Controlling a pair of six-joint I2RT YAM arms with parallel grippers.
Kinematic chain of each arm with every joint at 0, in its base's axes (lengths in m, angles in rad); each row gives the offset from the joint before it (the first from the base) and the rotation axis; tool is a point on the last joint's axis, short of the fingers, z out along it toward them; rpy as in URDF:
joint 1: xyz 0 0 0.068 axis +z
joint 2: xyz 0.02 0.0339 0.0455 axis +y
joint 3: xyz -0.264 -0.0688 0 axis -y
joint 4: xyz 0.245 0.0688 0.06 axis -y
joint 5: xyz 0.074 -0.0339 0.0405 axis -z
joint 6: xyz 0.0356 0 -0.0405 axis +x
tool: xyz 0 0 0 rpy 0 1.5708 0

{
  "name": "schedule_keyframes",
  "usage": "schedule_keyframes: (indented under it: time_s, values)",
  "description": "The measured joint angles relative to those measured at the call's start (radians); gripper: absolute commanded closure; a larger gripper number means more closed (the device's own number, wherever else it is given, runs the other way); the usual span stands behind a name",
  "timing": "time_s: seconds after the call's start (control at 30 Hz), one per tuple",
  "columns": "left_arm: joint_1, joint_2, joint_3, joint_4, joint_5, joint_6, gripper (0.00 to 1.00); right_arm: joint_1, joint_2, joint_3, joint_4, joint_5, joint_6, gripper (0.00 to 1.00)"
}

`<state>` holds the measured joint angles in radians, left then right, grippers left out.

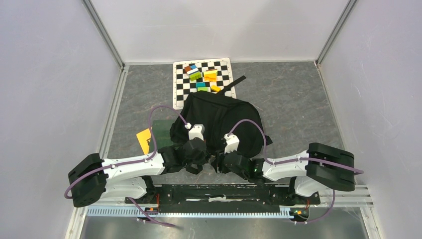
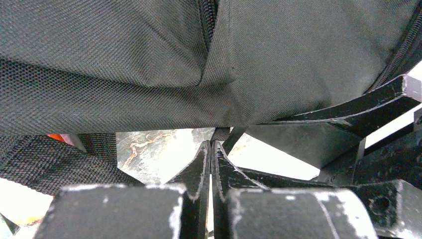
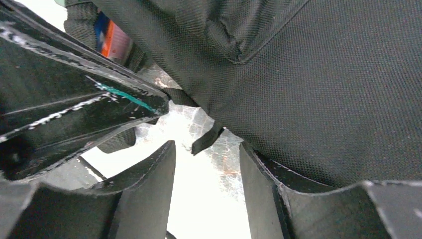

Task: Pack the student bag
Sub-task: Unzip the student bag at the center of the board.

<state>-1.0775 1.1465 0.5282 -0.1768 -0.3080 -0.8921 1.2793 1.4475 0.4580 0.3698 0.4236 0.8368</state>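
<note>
The student bag (image 1: 219,122), a soft black backpack, lies in the middle of the table and fills the top of both wrist views (image 2: 149,59) (image 3: 323,89). Both grippers meet at its near edge. My left gripper (image 2: 211,144) (image 1: 208,155) is shut, its tips pressed up to the bag's lower hem; I cannot tell whether any fabric is pinched. My right gripper (image 3: 208,149) (image 1: 220,163) stands open just under the bag. A short black tab (image 3: 206,139) hangs loose above its gap, held by neither finger.
A black-and-white checkered mat (image 1: 203,82) with several coloured blocks lies behind the bag, and one bag strap (image 1: 234,84) reaches onto it. A dark green book (image 1: 161,130) and a yellow sheet (image 1: 144,139) lie left of the bag. White walls ring the table.
</note>
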Motion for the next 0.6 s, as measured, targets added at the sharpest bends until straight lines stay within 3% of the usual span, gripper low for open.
schedule_keyframes:
  time_s: [0.43,0.5,0.6]
  values:
    - [0.0,0.0,0.0,0.0,0.003,0.0,0.98,-0.029,0.06,0.023,0.003,0.0,0.0,0.54]
    - [0.0,0.0,0.0,0.001,0.003,0.0,0.98,-0.033,0.071,0.034,0.002,0.0,0.0,0.59]
    - [0.0,-0.003,-0.005,0.006,0.003,0.0,0.98,-0.036,0.079,0.038,0.002,0.001,-0.001,0.78]
